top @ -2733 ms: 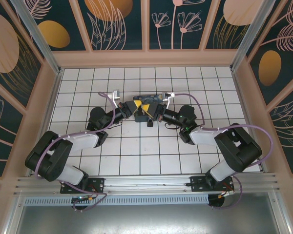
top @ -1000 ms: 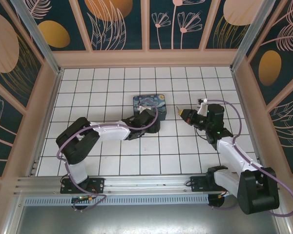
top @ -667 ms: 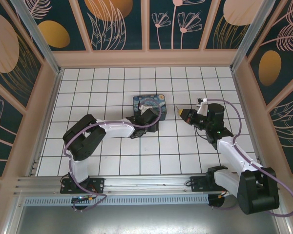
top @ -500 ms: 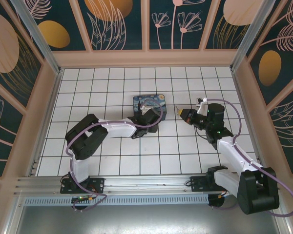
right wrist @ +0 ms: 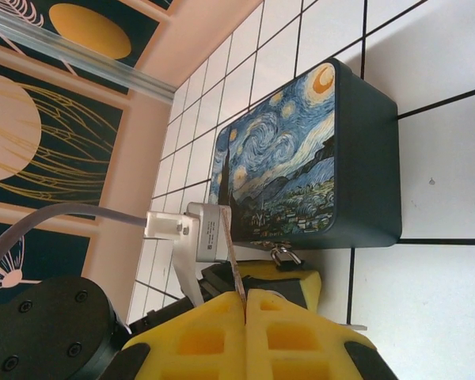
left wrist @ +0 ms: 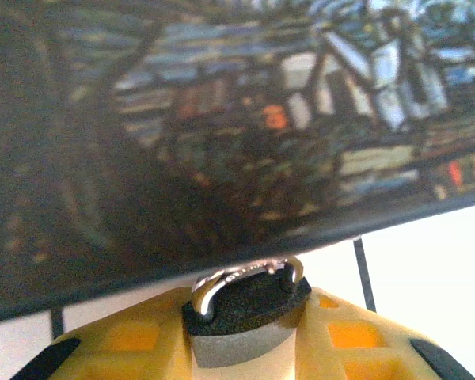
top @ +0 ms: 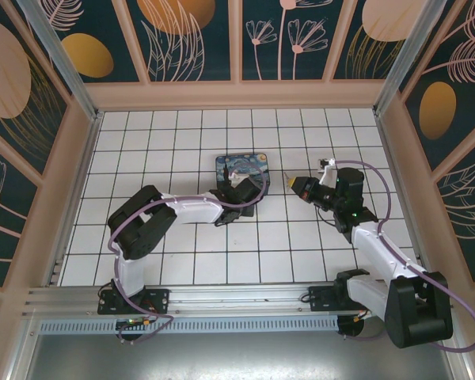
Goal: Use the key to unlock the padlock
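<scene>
padlock (left wrist: 245, 305): matt black top, dull grey body
shackle (left wrist: 222, 279): bright polished metal
key (right wrist: 231, 265): thin, dull brownish metal
box (right wrist: 293, 158): smooth painted lid, dark satin sides
left gripper fingers (left wrist: 356, 348): matt yellow plastic
floor (right wrist: 443, 47): smooth white tiles

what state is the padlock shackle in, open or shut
Looks shut: in the left wrist view both ends of the shackle seem to meet the padlock body, with no gap showing.

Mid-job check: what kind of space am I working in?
Likely a staged robot test cell: a white grid-tiled floor, walls of dark floral panels, and an aluminium rail at the near edge.
</scene>
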### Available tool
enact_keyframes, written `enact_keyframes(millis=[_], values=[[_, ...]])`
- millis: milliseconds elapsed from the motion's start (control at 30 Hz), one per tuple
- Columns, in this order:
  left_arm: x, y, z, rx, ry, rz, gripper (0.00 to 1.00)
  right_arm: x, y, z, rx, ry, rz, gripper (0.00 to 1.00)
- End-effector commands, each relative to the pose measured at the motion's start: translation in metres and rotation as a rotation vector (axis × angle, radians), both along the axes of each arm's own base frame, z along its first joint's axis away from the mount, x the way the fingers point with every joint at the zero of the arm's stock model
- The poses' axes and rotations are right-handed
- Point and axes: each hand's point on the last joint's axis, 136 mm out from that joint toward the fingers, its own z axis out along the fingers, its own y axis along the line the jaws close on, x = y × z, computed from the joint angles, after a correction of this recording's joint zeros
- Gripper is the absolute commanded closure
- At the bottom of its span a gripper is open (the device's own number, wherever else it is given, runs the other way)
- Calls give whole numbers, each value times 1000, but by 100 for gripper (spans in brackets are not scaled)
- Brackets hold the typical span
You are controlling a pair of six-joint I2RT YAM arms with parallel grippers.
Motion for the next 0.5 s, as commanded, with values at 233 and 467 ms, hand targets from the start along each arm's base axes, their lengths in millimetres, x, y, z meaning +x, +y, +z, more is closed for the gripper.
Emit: enact_keyframes(millis=[233, 467], values=[[-29, -9, 73, -123, 67, -100, 79, 6, 3, 25, -5, -89, 27, 100], [-38, -6, 111, -88, 132, -151, 79, 1, 3, 43, -11, -115, 37, 100]])
